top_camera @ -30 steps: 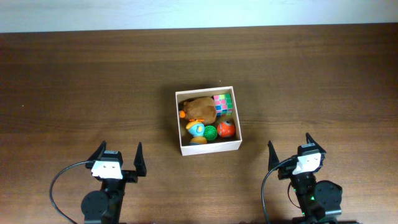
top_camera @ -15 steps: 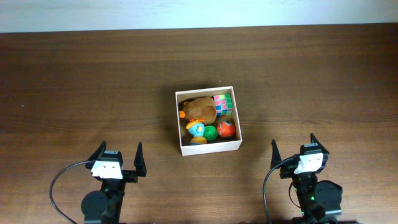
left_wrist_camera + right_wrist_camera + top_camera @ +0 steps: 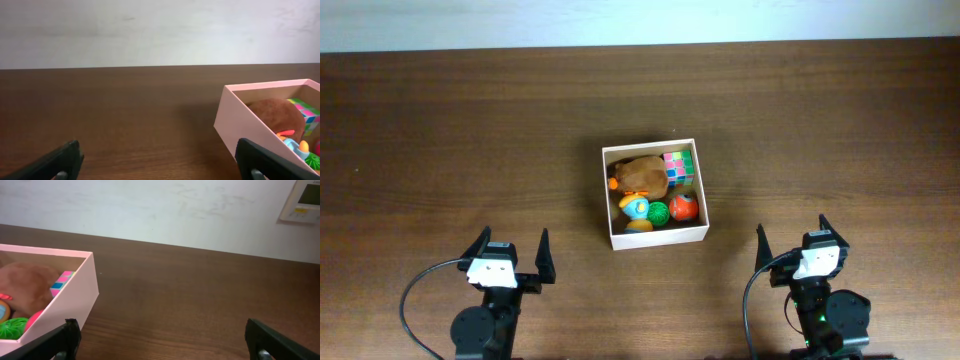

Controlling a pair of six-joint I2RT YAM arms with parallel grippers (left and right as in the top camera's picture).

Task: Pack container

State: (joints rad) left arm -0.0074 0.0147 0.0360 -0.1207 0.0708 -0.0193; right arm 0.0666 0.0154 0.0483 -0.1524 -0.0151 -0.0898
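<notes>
- Bench [image 3: 440, 130]: dark brown wood-grain top, spanning the full width of the overhead view. Its far edge meets a pale wall [image 3: 640, 20].
- Container [image 3: 660, 237]: square shallow box with white outer walls and a tan interior. It stands flat and directly on the bench, near the centre, turned slightly out of square with the bench edge.
</notes>
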